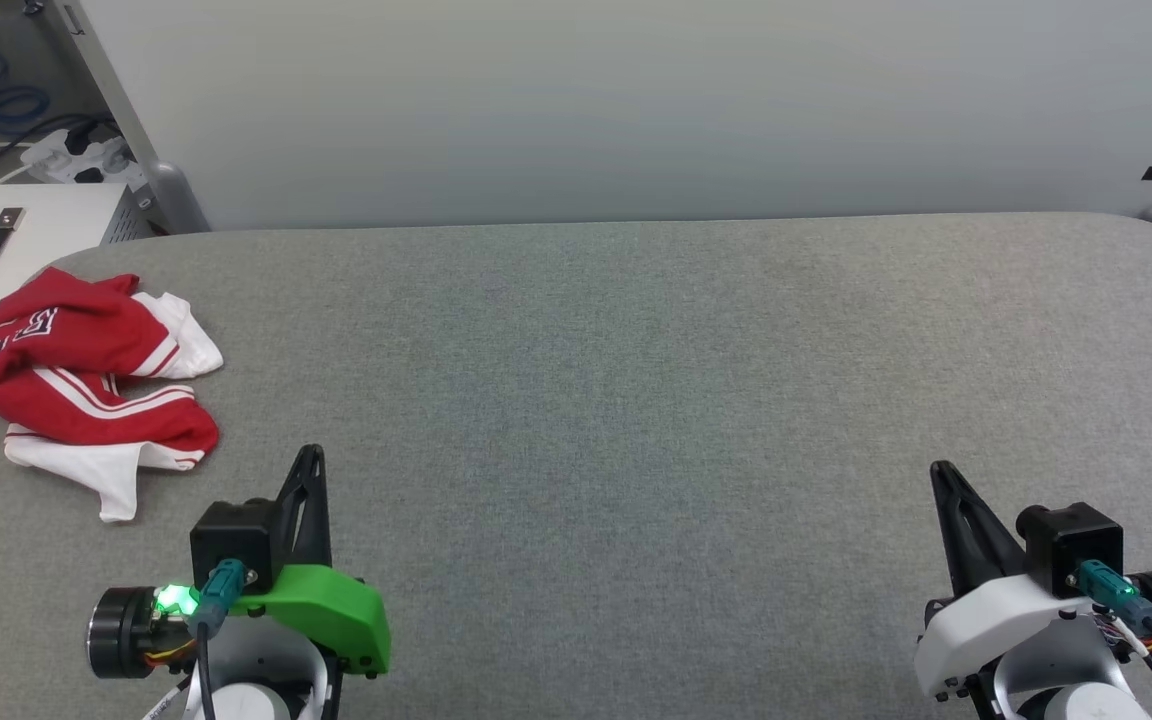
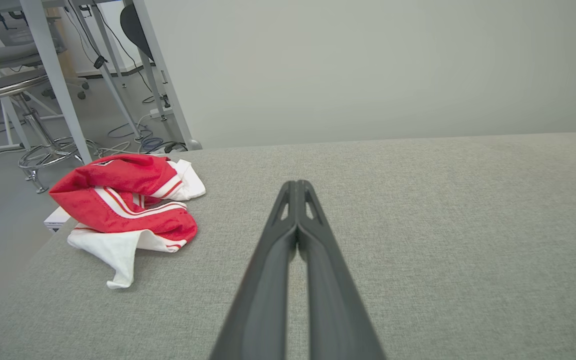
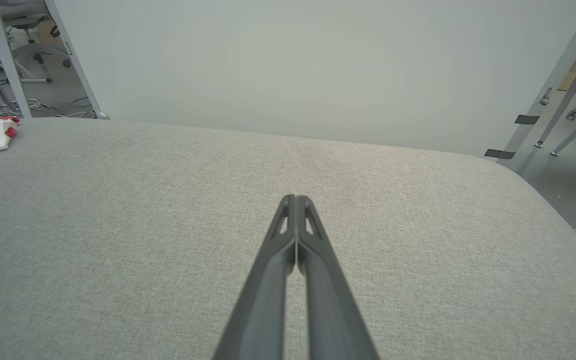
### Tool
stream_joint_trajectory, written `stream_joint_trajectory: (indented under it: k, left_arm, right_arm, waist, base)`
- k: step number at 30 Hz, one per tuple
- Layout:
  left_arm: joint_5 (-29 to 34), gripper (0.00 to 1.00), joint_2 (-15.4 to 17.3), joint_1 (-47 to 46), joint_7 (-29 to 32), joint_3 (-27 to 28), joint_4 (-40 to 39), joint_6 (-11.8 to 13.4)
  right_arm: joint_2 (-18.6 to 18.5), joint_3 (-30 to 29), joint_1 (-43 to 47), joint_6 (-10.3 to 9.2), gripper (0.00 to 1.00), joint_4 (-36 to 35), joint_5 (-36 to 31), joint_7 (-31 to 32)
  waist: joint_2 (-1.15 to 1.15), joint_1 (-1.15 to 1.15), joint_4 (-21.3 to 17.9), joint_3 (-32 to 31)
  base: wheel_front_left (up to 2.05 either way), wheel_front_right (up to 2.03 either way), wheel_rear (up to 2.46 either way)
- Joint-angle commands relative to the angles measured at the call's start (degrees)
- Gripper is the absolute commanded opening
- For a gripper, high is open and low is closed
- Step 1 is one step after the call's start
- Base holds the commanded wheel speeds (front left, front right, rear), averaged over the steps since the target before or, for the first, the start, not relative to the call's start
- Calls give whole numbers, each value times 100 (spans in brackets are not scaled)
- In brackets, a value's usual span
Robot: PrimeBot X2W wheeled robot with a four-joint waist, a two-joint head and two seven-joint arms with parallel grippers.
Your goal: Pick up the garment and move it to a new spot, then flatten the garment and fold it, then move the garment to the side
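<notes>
Nearest, the left gripper (image 1: pixel 310 456) sat low over the grey table (image 1: pixel 636 400), fingers pressed together, nothing in them. The right gripper (image 1: pixel 940 470) was closed and empty too. Beyond the left one, the garment (image 1: pixel 86 375) lay crumpled by the table's left edge. Pale wall (image 1: pixel 636 100) behind.

The garment (image 1: pixel 86 385) is soft matt cloth; the counter (image 1: pixel 636 420) wears coarse grey woven fabric; the wall (image 1: pixel 636 100) behind looks smooth and matt.
</notes>
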Motion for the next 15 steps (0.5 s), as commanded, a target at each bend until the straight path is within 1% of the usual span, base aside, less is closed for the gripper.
stream_joint_trajectory:
  k: [1, 15]
  left_arm:
    - [57, 0, -35, 9, -4, -6, -9, 25]
    - [57, 0, -35, 9, -4, -6, -9, 25]
  right_arm:
    - [7, 4, -90, -4, 0, -20, -54, 15]
    - [7, 4, -90, -4, 0, -20, -54, 15]
  waist:
    - [0, 0, 0, 0]
    - [0, 0, 0, 0]
  base:
    - [0, 0, 0]
    - [0, 0, 0]
